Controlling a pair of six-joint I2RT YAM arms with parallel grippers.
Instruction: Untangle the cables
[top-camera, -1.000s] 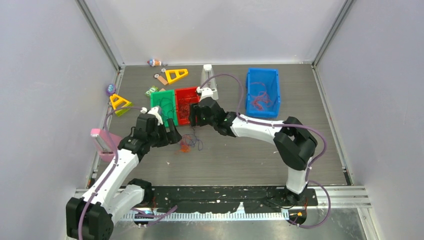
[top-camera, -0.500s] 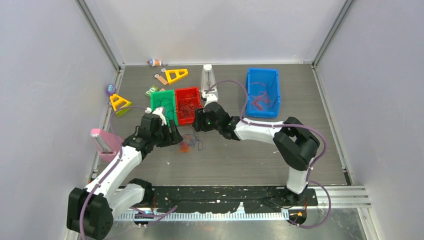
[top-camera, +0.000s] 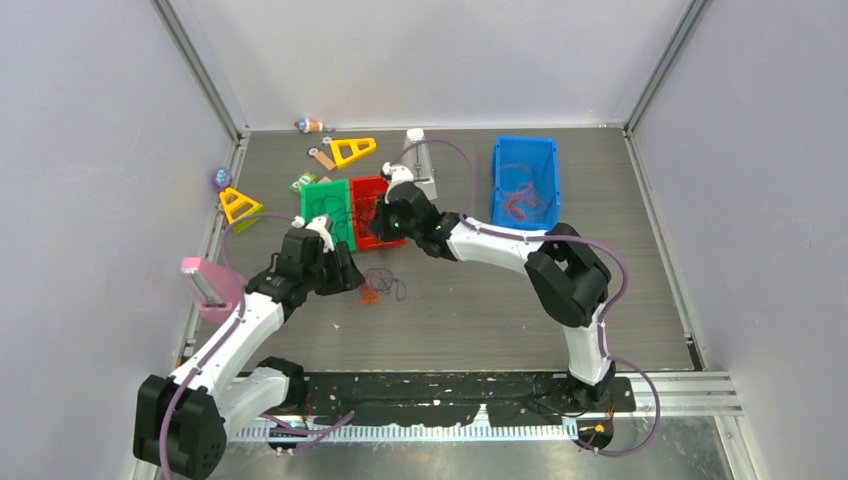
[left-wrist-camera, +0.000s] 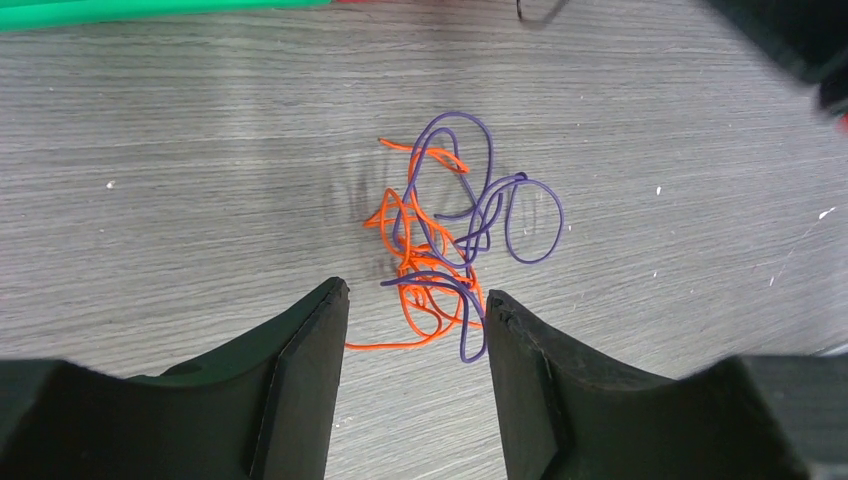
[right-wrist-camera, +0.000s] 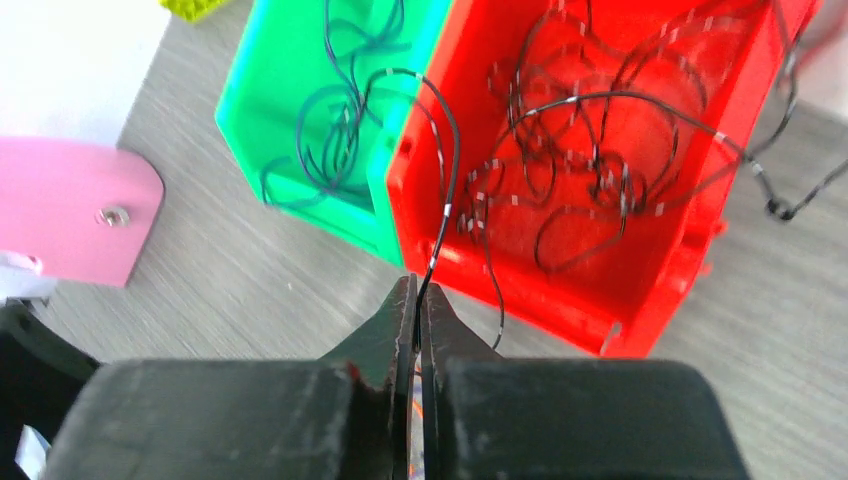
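The orange-and-purple clump (left-wrist-camera: 437, 250) of cables is lying loose on the grey surface (left-wrist-camera: 150, 180), in front of the green bin (right-wrist-camera: 320, 215) and the red bin (right-wrist-camera: 560, 300). The left jaws are standing spread and empty, tips low over the surface. The clump is sitting just beyond the two black fingers (left-wrist-camera: 305, 380), centred on the gap. Its nearest orange and purple loops are reaching into the mouth of the gap. One purple loop is running right beside the finger on the right of the left wrist view; cannot tell if they are touching. Most of the clump, big purple loops included, is lying further out, outside the jaws.

The right jaws are pressed together, pinching a black strand (right-wrist-camera: 445, 190) at the very tips. The strand is rising from the tips, arching over the wall where the two bins meet and curving toward the green bin. The right jaws are hanging at the near end of the red bin, close to that wall. The red bin is holding a tangle of black strands (right-wrist-camera: 580, 170); the green bin is holding a few dark strands (right-wrist-camera: 335, 120). The blue bin (top-camera: 524, 143) — well apart to the right — is holding reddish strands (top-camera: 520, 200).
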